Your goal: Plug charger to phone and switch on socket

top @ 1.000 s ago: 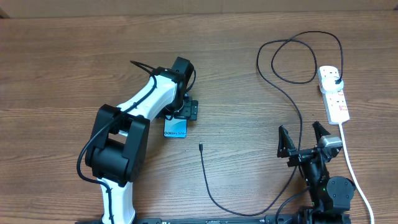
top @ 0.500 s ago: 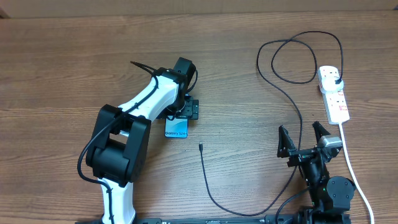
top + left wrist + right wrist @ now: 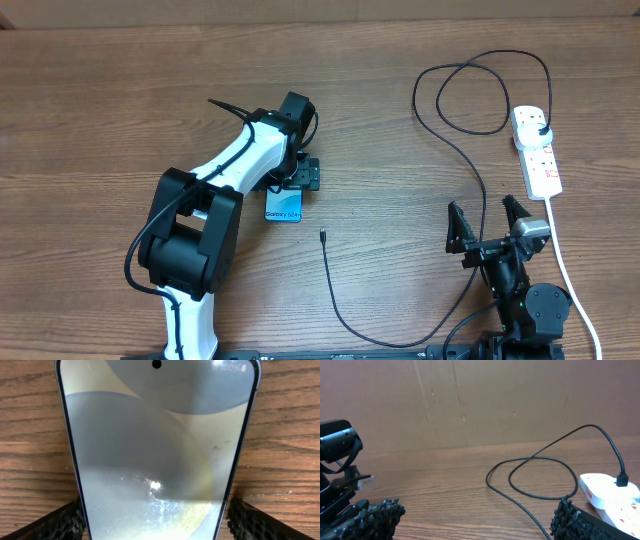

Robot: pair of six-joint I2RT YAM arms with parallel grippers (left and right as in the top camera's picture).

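Phone (image 3: 157,450) flat on table (image 3: 285,435) between left fingers (image 3: 50,524)

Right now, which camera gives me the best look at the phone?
The left wrist view: the phone fills the frame, screen up, with the left gripper flanking its sides. Overhead shows only its lower end poking out from under that gripper. The right wrist view doesn't show it at all.
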